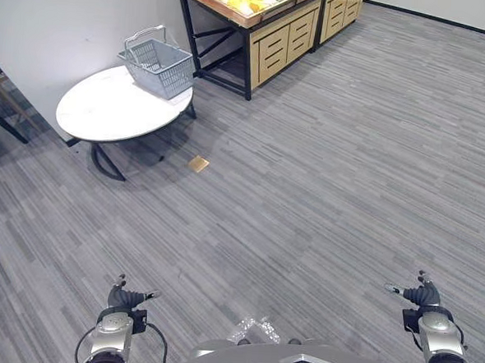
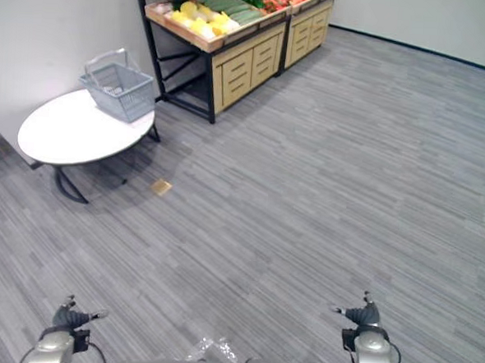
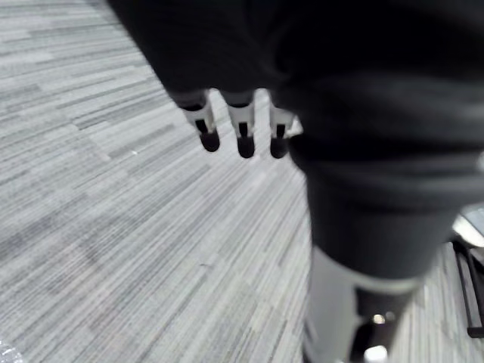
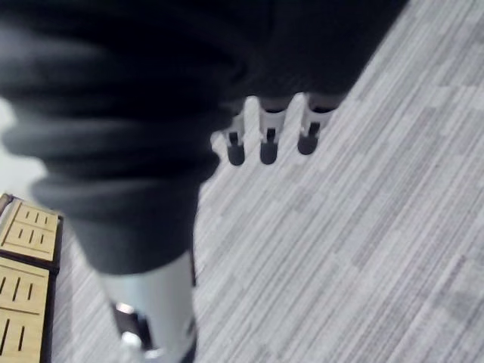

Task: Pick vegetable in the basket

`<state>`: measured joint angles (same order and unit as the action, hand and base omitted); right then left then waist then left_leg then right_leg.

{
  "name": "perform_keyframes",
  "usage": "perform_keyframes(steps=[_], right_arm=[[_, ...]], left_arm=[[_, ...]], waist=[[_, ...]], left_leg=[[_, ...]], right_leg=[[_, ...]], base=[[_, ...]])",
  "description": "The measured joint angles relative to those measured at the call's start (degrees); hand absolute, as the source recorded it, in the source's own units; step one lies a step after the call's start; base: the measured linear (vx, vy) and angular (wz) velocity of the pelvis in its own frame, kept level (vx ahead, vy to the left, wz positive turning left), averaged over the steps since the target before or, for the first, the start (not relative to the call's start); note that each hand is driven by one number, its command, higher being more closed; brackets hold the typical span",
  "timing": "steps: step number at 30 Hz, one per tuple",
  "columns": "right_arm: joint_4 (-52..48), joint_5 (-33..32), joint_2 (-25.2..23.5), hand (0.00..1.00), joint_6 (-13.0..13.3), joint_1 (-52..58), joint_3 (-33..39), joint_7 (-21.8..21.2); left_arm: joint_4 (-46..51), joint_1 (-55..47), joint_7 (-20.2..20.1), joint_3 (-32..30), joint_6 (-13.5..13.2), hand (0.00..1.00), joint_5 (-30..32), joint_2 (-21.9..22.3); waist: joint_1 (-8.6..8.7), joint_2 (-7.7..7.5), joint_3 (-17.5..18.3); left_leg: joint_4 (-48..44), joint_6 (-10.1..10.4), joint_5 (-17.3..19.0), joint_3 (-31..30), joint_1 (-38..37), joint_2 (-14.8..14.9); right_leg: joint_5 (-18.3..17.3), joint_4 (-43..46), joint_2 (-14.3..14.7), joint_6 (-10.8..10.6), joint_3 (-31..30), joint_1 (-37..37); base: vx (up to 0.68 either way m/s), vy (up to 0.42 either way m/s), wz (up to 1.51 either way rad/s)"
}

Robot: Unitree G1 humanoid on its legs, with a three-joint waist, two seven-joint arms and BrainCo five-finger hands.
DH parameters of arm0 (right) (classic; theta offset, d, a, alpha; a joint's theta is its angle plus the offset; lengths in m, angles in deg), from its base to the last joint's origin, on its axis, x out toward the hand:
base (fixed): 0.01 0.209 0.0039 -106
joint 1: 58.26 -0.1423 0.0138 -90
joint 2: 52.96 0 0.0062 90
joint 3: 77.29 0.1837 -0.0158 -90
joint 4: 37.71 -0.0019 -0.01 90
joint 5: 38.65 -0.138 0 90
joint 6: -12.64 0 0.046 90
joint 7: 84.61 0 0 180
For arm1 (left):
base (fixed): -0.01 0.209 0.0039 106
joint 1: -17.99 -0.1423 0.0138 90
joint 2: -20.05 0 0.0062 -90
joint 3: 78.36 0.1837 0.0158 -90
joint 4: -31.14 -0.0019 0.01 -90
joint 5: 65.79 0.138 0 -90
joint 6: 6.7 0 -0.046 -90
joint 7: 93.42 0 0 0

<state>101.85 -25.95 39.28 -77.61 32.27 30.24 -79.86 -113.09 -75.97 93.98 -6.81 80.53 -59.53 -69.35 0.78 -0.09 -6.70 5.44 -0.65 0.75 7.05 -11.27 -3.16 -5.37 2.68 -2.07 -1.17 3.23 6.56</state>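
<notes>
Item 1 – vegetables [image 2: 213,13]: laid out in the open top trays of a produce stand [image 2: 233,66] against the far wall. Yellow pieces sit at the near end, long green ones next to them, and red ones further along. None is in either hand.

Item 2 – basket [image 1: 159,65]: grey plastic mesh with its wire handles raised. It stands upright on the white oval worktop [image 1: 107,111], at the end nearest the produce stand and close to the edge. It is well apart from both hands.

Item 3 – produce stand: a black metal frame with pale wooden slotted crate fronts below the trays, just beside the worktop.

Item 4 – left hand [image 3: 244,125]: hangs low at the robot's left side over the grey plank floor [image 1: 325,170]. The fingers are straight and relaxed, with the dark tips pointing down, and they hold nothing.

Item 5 – right hand [image 4: 268,136]: hangs low at the robot's right side over the same floor. The fingers are likewise straight and loose, and they grip nothing.

Item 6 – tan scrap [image 1: 198,164]: small and flat, on the floor near the worktop's base.

Item 7 – clear wrapper [image 1: 254,329]: crumpled, on the floor between the two hands.
</notes>
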Motion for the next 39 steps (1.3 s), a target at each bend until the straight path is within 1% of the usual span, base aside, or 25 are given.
perform_keyframes(steps=[5, 7, 14, 19, 22, 24, 25, 26, 27, 28, 29, 30, 31, 32, 33, 34, 35, 36, 37, 38, 39], right_arm=[[1.1, 0.0, -0.1, 0.0, 0.0, -0.4, 0.0, 0.0], [1.1, 0.0, -0.2, 0.0, 0.0, -0.4, 0.0, 0.0], [1.1, -0.1, -0.3, 0.0, -0.1, -0.4, 0.0, 0.0], [1.1, -0.1, -0.3, 0.0, -0.3, -0.4, 0.0, 0.0], [1.1, -0.4, -0.3, 0.0, -0.5, -0.5, 0.1, 0.1], [1.1, -0.7, -0.5, 0.0, -0.5, -0.9, 0.1, 0.1], [1.1, -0.7, -0.8, 0.0, -0.5, -1.4, 0.1, 0.1], [1.1, -0.7, -1.0, 0.0, -0.5, -1.7, 0.1, 0.1], [1.1, -0.7, -1.0, 0.0, -0.5, -1.8, 0.0, 0.1], [1.0, -0.7, -1.1, 0.0, -0.5, -1.8, -0.2, 0.1], [0.3, -0.8, -1.0, 0.0, -0.6, -1.7, -0.7, 0.1], [-0.8, -0.8, -1.0, 0.0, -0.6, -1.5, -1.0, 0.1], [-3.0, -0.9, -1.0, 0.0, -0.6, -1.3, -1.8, 0.2], [-4.6, -1.4, -1.0, 0.0, -0.5, -1.5, -3.0, 0.3], [-5.2, -1.9, -1.0, 0.0, -0.5, -1.8, -3.1, 0.5], [-5.2, -2.6, -0.6, 0.0, -0.5, -3.1, -3.1, 0.6], [-5.1, -2.9, 0.2, 0.0, -0.5, -3.5, -3.2, 0.7], [-4.9, -3.0, 1.4, 0.0, -0.5, -3.7, -3.2, 0.7], [-4.7, -3.0, 2.3, 0.0, -0.4, -3.8, -3.2, 0.7], [-4.5, -3.0, 3.2, 0.0, -0.4, -3.9, -3.1, 0.8], [-3.7, -3.0, 4.8, 0.0, -0.1, -4.0, -3.1, 1.1]], left_arm=[[-1.1, 0.0, 0.0, 0.6, 0.0, 0.0, -0.6, 0.3], [-1.1, 0.0, 0.0, 0.6, 0.0, 0.0, -0.6, 0.3], [-1.1, 0.0, 0.0, 0.6, 0.0, 0.0, -0.7, 0.5], [-1.1, 0.1, 0.0, 0.7, 0.0, 0.0, -0.7, 1.0], [-1.0, 0.6, 0.0, 1.5, 0.0, 0.0, -0.7, 1.0], [-1.0, 0.8, 0.0, 1.6, 0.0, 0.0, -1.7, 1.1], [-0.7, 0.8, 0.0, 1.5, 0.0, 0.0, -2.9, 1.0], [-0.5, 0.7, 0.0, 1.5, 0.0, 0.0, -3.3, 1.1], [-0.5, 0.6, 0.0, 1.5, 0.0, 0.0, -3.4, 1.2], [-0.1, 0.6, 0.0, 1.4, 0.0, 0.0, -3.7, 1.1], [2.2, 0.3, 0.0, 1.2, 0.0, 0.0, -4.6, 1.5], [3.3, 0.2, 0.0, 1.2, 0.0, 0.0, -5.1, 1.7], [4.8, 0.5, 0.1, 1.2, 0.0, 0.0, -5.7, 2.0], [5.7, 0.5, 0.1, 1.6, 0.0, 0.0, -5.7, 2.0], [5.7, 0.7, 0.1, 1.7, -0.1, 0.0, -5.7, 2.0], [5.7, 1.1, 0.2, 1.8, -0.1, 0.0, -5.8, 2.0], [5.7, 1.4, 0.1, 1.9, -0.1, 0.0, -5.9, 2.0], [5.7, 1.6, 0.1, 1.9, -0.2, 0.0, -7.0, 1.9], [5.7, 1.3, 0.1, 1.9, -0.2, 0.0, -7.6, 1.6], [5.7, 1.1, 0.2, 1.9, -0.3, 0.0, -7.9, 1.4], [5.7, 0.8, 0.2, 2.3, -0.4, 0.0, -7.9, 1.2]], waist=[[-0.04, -0.84, 0.4], [-0.03, -0.92, 0.4], [0.11, -0.79, 0.3], [0.14, -0.52, -0.5], [0.36, -0.56, -0.9], [0.28, -0.51, -1.7], [0.33, -0.72, -2.6], [0.18, -0.1, -3.5], [0.12, 0.34, -3.9], [0.03, 1.07, -5.1], [-0.34, 1.64, -6.5], [-0.65, 1.94, -7.4], [-1.76, 1.63, -9.1], [-2.18, 0.52, -9.9], [-2.26, 0.78, -9.9], [-1.87, 1.08, -10.3], [-1.8, 1.12, -10.3], [-2.25, 1.03, -10.4], [-2.75, 1.07, -10.4], [-3.35, 1.57, -10.1], [-3.6, 2.14, -9.9]], left_leg=[[0.1, -0.1, 0.0, -0.2, 0.0, -0.2], [0.1, -0.1, 0.0, -0.3, -0.1, -0.2], [0.1, -0.1, -0.1, -1.1, 0.2, -0.2], [0.3, -0.3, -0.2, -1.5, 1.0, -0.3], [0.3, 0.1, -0.5, -2.1, 3.3, -0.3], [-1.6, 0.6, 0.6, -1.9, 4.7, -0.3], [-7.5, 0.9, 3.7, -1.5, 7.7, -0.1], [-16.4, 1.4, 8.4, -0.9, 11.4, 1.0], [-21.0, 1.6, 10.5, -0.4, 13.0, 2.1], [-32.5, 3.7, 12.7, 1.6, 17.1, 4.4], [-45.0, 4.4, 12.0, 3.2, 21.5, 7.2], [-50.2, 4.4, 10.4, 3.8, 23.4, 8.5], [-58.6, 4.3, 5.2, 4.9, 26.4, 10.3], [-64.2, 4.4, 2.6, 5.4, 30.2, 11.1], [-64.6, 4.0, 4.7, 5.3, 31.6, 11.6], [-60.3, 4.4, 8.0, 5.1, 33.6, 12.0], [-53.9, 4.6, 8.8, 5.2, 34.3, 12.0], [-42.6, 4.9, 8.5, 5.7, 34.4, 11.8], [-33.7, 5.1, 6.4, 6.2, 34.3, 11.6], [-24.8, 5.5, 3.3, 6.4, 34.2, 11.6], [-16.9, 6.1, 0.3, 6.5, 34.2, 12.4]], right_leg=[[0.2, -0.9, -0.1, -0.2, 0.3, 0.9], [0.2, -0.9, -0.1, -0.2, 0.5, 0.9], [0.2, -0.8, -0.1, -0.3, 1.1, 0.9], [-0.2, -0.2, -0.3, -0.1, 1.8, -0.2], [-0.7, 0.9, -0.5, 0.1, 2.5, -2.5], [-1.2, 2.3, -0.6, 0.3, 2.5, -3.8], [-2.3, 3.8, -0.8, 0.2, 2.4, -4.7], [-3.4, 5.3, -0.3, 0.9, 2.3, -5.1], [-4.6, 5.8, 0.1, 1.2, 2.2, -5.0], [-5.7, 6.7, 0.9, 2.5, 2.2, -4.2], [-7.3, 8.7, 1.7, 2.9, 1.9, -3.4], [-8.2, 10.0, 2.1, 3.2, 1.5, -2.9], [-10.1, 12.5, 2.0, 3.4, 0.2, -2.1], [-11.3, 13.5, 1.4, 3.8, -0.6, -2.0], [-11.6, 13.5, 1.3, 3.9, -0.9, -1.8], [-12.1, 13.3, 1.0, 3.5, -1.2, -1.6], [-12.6, 13.0, 0.6, 3.0, -1.8, -1.8], [-13.3, 12.2, -0.5, 2.4, -2.6, -1.5], [-13.9, 11.0, -1.4, 1.5, -2.9, -0.8], [-14.2, 9.5, -2.1, 0.9, -3.1, 0.3], [-15.2, 7.8, -2.3, -0.5, -3.9, 1.5]], base=[[0.03, -0.001, 0.02], [0.02, -0.007, 0.02], [-0.02, -0.02, 0.04], [-0.07, -0.024, 0.07], [-0.01, -0.018, 0.11], [0.02, -0.009, 0.02], [0.02, -0.048, -0.04], [0.02, -0.059, -0.09], [0.02, -0.049, -0.04], [0.03, -0.038, -0.08], [0.03, -0.017, -0.12], [0.11, -0.008, -0.34], [0.16, 0.024, -0.37], [0.23, 0.03, -0.34], [0.25, 0.055, -0.18], [0.27, 0.098, -0.1], [0.28, 0.132, -0.21], [0.32, 0.196, -0.29], [0.4, 0.258, -0.29], [0.53, 0.357, -0.3], [0.48, 0.346, -0.27]])
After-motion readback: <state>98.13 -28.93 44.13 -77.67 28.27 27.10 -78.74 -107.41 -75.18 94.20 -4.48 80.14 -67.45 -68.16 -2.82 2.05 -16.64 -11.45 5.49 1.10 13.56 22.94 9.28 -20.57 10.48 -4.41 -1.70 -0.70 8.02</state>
